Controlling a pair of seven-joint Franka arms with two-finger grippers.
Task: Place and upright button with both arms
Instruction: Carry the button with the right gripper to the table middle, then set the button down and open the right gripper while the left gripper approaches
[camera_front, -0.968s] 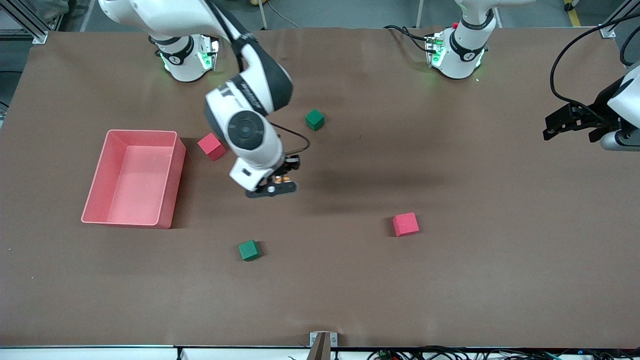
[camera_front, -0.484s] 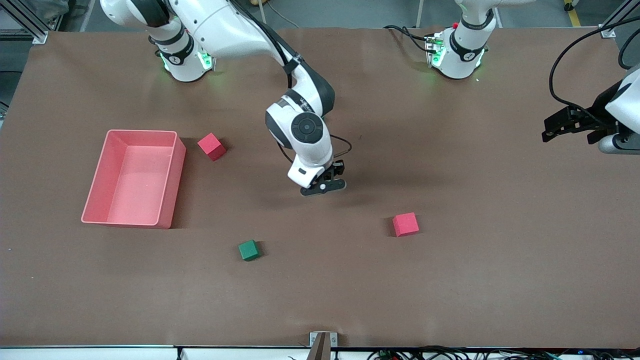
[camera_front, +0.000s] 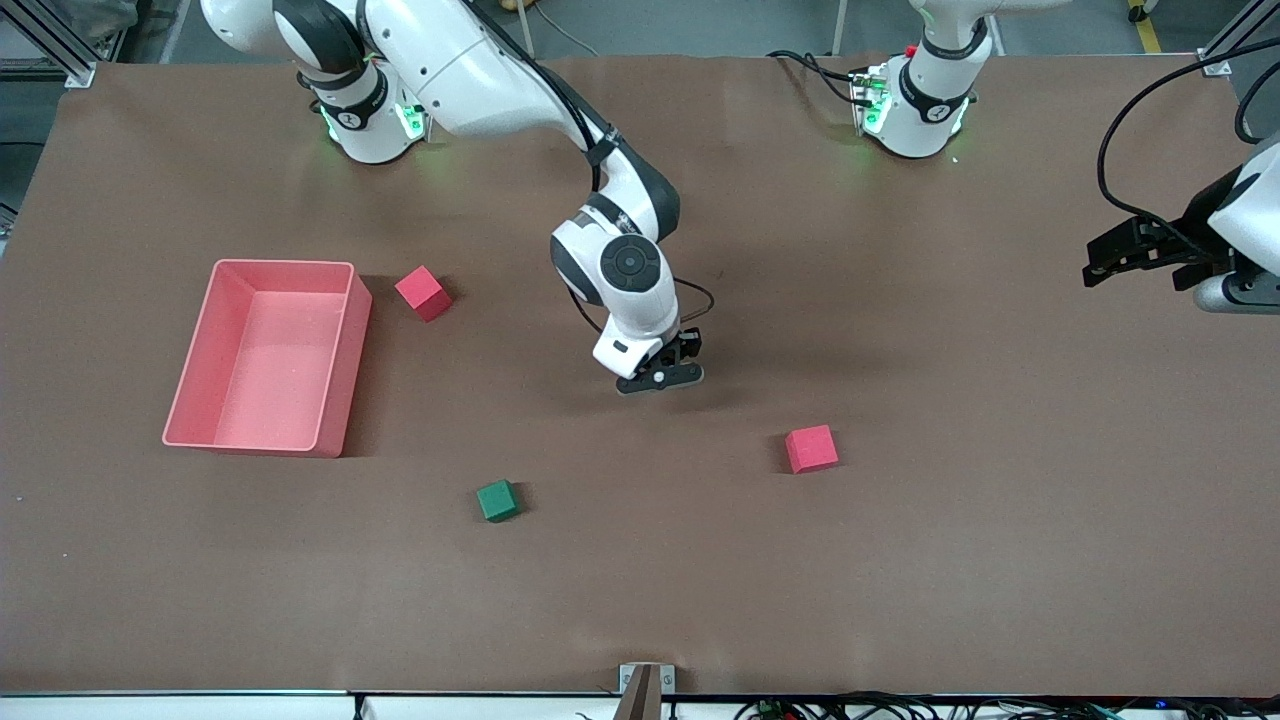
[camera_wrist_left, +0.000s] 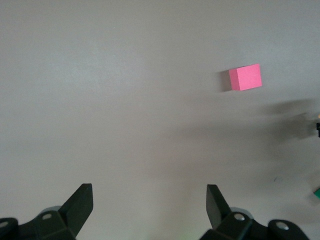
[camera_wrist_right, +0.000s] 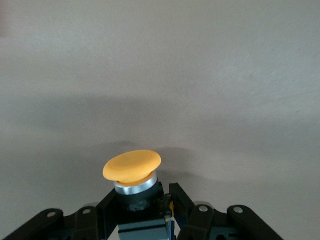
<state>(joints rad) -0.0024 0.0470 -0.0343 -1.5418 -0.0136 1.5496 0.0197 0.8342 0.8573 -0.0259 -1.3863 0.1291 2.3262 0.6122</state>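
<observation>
- Right gripper (camera_front: 678, 362): over mid-counter (camera_front: 900, 580), fingers pinching the button (camera_wrist_right: 133, 175), orange cap clear of them.
- Left gripper (camera_wrist_left: 150, 202): waiting above the counter's left-arm end, fingers spread, nothing between them.

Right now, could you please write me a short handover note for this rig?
Right gripper: shut on the button, over bare table mid-table, between the two red cubes.
Left gripper: open, empty, waiting over its end of the table.
Done: button picked up.
Left: set it down and stand it upright, using both arms.
</observation>
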